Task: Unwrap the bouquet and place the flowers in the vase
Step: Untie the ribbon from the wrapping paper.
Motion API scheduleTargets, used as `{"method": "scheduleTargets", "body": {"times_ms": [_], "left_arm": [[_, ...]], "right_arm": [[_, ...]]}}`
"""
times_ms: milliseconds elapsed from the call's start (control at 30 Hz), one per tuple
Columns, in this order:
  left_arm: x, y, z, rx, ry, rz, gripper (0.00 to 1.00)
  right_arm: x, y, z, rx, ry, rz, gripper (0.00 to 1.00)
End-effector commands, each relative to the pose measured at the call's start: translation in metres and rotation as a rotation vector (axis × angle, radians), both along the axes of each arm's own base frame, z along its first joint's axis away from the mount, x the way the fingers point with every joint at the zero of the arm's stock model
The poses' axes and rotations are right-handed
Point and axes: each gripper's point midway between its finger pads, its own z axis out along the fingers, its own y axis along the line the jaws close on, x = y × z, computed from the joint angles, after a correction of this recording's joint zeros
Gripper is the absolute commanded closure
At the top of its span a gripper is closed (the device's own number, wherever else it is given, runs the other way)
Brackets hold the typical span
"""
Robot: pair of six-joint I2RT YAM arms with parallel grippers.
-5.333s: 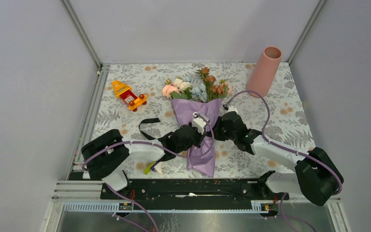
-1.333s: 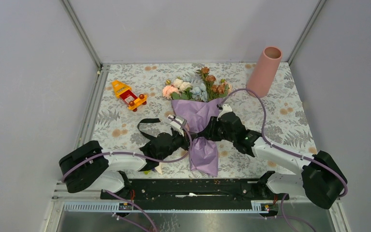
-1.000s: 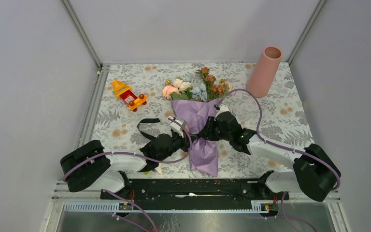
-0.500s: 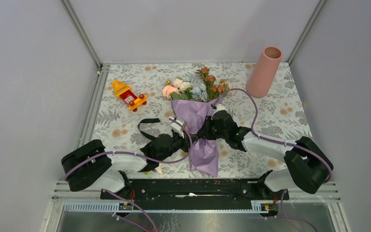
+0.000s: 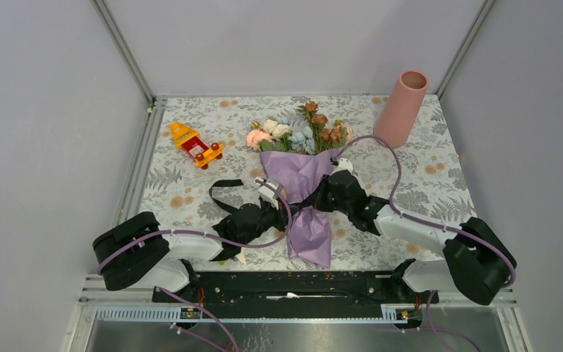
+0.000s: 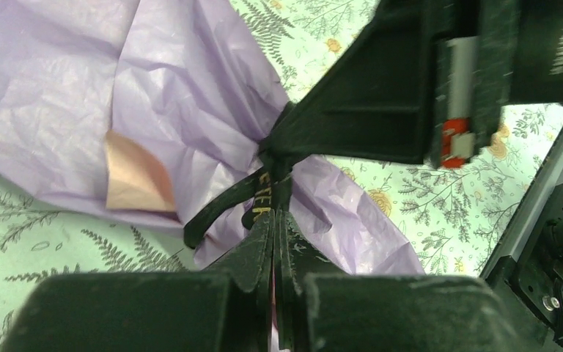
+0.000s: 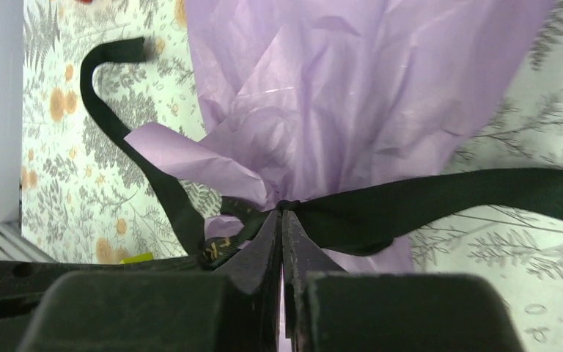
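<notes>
My left gripper (image 6: 273, 213) has its jaws together, pinched on a strand of the black ribbon (image 6: 220, 209) at the waist of the bouquet (image 5: 298, 171). My right gripper (image 7: 280, 220) meets it from the opposite side, jaws likewise closed, nipping the ribbon at its knot. The bouquet lies flat near the middle of the floral tablecloth (image 5: 443, 183), its purple paper cinched where both tools grip and its tail end toward my bases. A loose ribbon loop trails on the cloth to the left. Beyond, the flowers (image 5: 297, 136) fan out of the wrap. A yellow and red toy (image 5: 194, 144) lies at far left. The vase (image 5: 402, 108) stands upright in the far right corner, well apart from the bouquet.
</notes>
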Motion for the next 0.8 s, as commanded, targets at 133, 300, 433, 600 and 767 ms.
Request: {"method": "scheduleTargets", "body": {"times_ms": [133, 300, 433, 600, 767], "left_arm": [[-0.001, 0.019, -0.008, -0.051, 0.066, 0.089, 1.0], [-0.004, 0.024, -0.015, -0.06, 0.095, 0.108, 0.97], [-0.006, 0.025, -0.014, -0.065, 0.098, 0.1, 0.95], [-0.009, 0.022, -0.011, -0.061, 0.082, 0.066, 0.96], [-0.012, 0.016, -0.012, -0.058, 0.078, 0.033, 0.98]], "right_arm": [[0.004, -0.046, -0.002, -0.076, -0.058, -0.206, 1.0], [-0.001, -0.054, -0.008, -0.083, -0.048, -0.229, 1.0], [-0.008, -0.031, 0.01, 0.015, -0.093, -0.098, 1.0], [-0.014, -0.019, 0.029, -0.037, -0.134, -0.008, 0.77], [-0.015, -0.001, 0.032, -0.091, -0.131, 0.056, 0.65]]}}
